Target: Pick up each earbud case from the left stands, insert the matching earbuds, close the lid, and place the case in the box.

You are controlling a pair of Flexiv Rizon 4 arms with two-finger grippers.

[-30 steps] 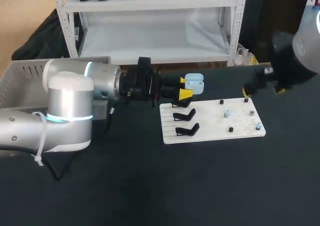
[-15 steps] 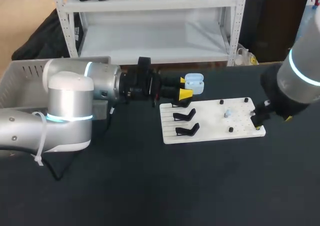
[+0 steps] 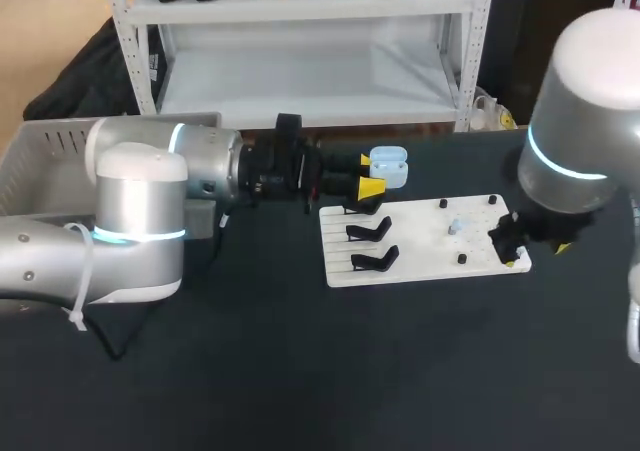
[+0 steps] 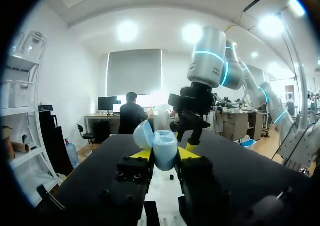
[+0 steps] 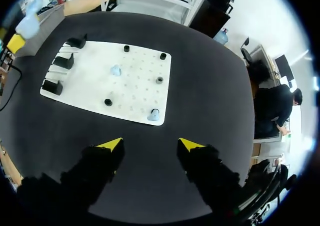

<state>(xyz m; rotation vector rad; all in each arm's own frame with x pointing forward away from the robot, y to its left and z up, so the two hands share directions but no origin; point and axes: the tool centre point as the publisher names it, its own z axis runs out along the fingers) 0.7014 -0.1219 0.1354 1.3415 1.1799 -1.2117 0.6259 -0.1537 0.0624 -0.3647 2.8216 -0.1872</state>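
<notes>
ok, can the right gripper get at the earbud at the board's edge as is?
Probably yes. The right gripper hangs open, with the earbud just ahead of its tips on the white board, and nothing stands between them.

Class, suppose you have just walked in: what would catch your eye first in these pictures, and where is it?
The left gripper holds a light-blue earbud case, lid open, in the air by the far left corner of the white board. The right gripper hangs open at the board's right edge, close to a pale blue earbud standing on that corner.
</notes>
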